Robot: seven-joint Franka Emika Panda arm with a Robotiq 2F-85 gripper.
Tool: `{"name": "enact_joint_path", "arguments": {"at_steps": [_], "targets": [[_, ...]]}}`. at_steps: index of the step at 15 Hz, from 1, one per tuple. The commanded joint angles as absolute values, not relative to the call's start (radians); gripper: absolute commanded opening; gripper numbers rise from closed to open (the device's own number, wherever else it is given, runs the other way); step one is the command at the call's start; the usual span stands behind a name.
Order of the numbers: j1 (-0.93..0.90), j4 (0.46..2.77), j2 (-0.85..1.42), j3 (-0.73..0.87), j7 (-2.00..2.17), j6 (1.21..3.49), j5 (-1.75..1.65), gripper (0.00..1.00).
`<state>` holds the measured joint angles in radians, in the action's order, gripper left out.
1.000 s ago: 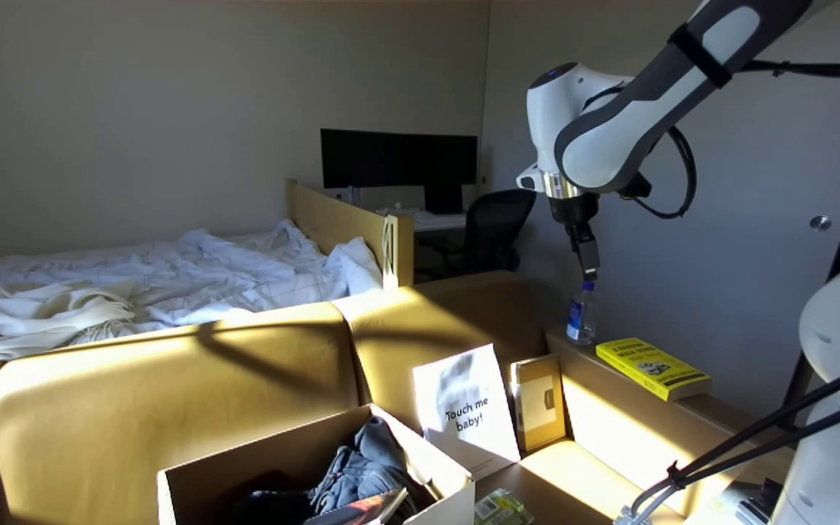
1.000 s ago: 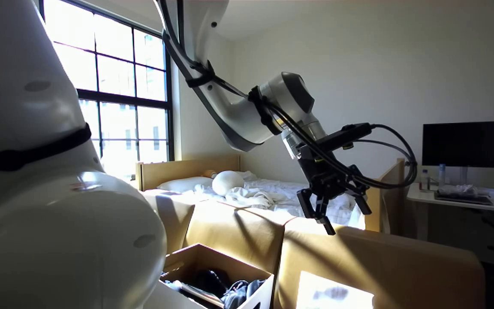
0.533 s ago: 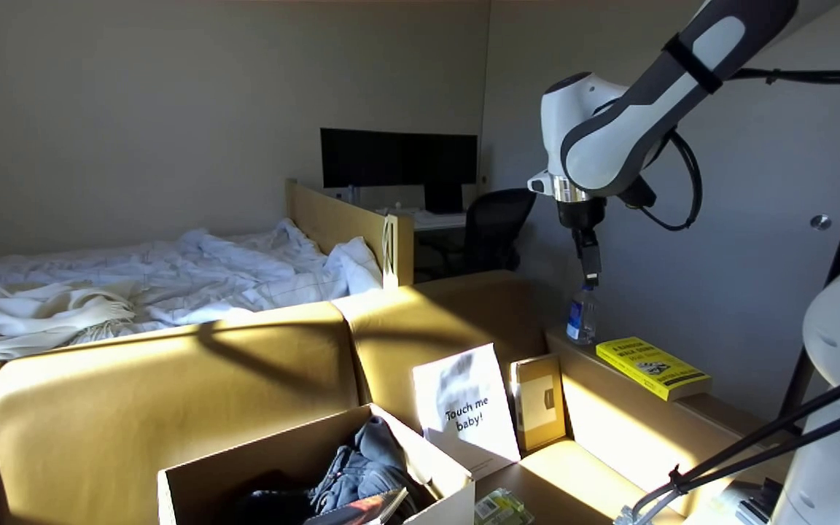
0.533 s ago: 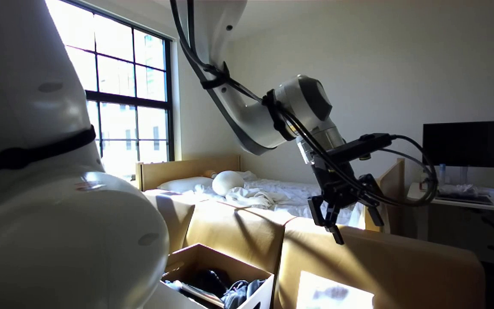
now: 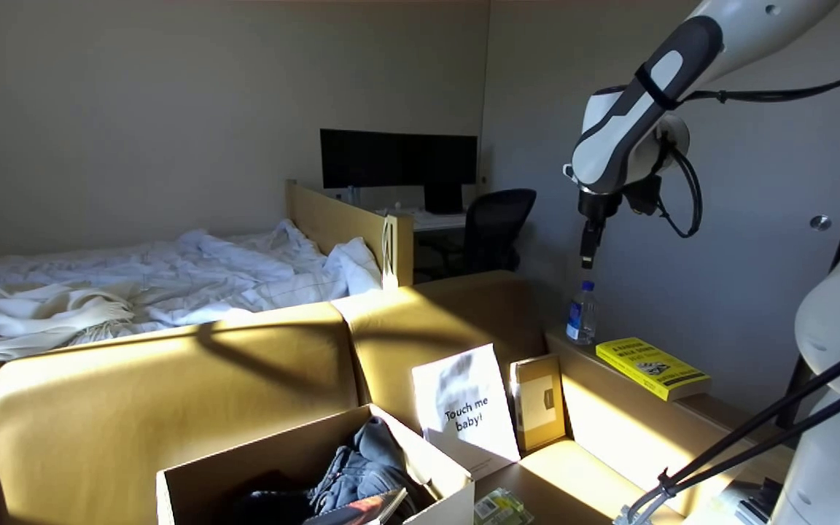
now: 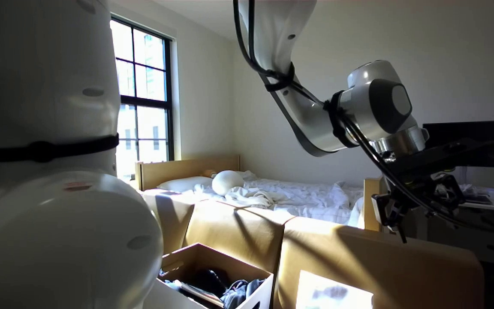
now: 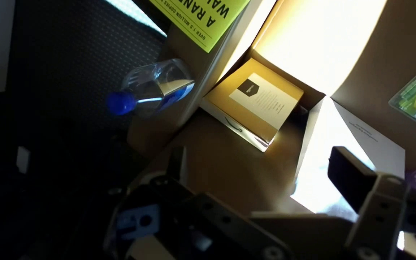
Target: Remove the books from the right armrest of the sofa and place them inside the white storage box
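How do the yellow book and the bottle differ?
Pose: the yellow book lies flat; the bottle stands upright.
Look: the yellow book is opaque with black lettering; the bottle is clear, blue-capped.
Shared: both rest on the sofa armrest.

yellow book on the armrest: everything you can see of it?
The yellow book looks like a thick paperback: black title beginning "A RANDOM WALK", a picture below it, yellow spine. It lies flat, cover up, on the armrest, near but apart from the clear bottle. Only the armrest visibly touches it.
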<state>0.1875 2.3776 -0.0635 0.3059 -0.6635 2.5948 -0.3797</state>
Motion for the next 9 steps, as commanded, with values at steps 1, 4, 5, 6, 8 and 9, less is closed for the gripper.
{"name": "enact_joint_path", "arguments": {"at_steps": [1, 4, 5, 6, 8, 9], "targets": [[0.205, 2.379, -0.065, 0.282, -0.663, 2.592, -0.378, 1.00], [0.243, 2.411, -0.072, 0.287, -0.529, 2.649, -0.512, 1.00], [0.254, 2.414, -0.072, 0.293, -0.495, 2.637, -0.544, 1.00], [0.261, 2.427, -0.069, 0.297, -0.484, 2.607, -0.549, 1.00], [0.275, 2.487, -0.060, 0.301, -0.458, 2.585, -0.574, 1.00], [0.278, 2.522, -0.056, 0.303, -0.461, 2.592, -0.562, 1.00]]}}
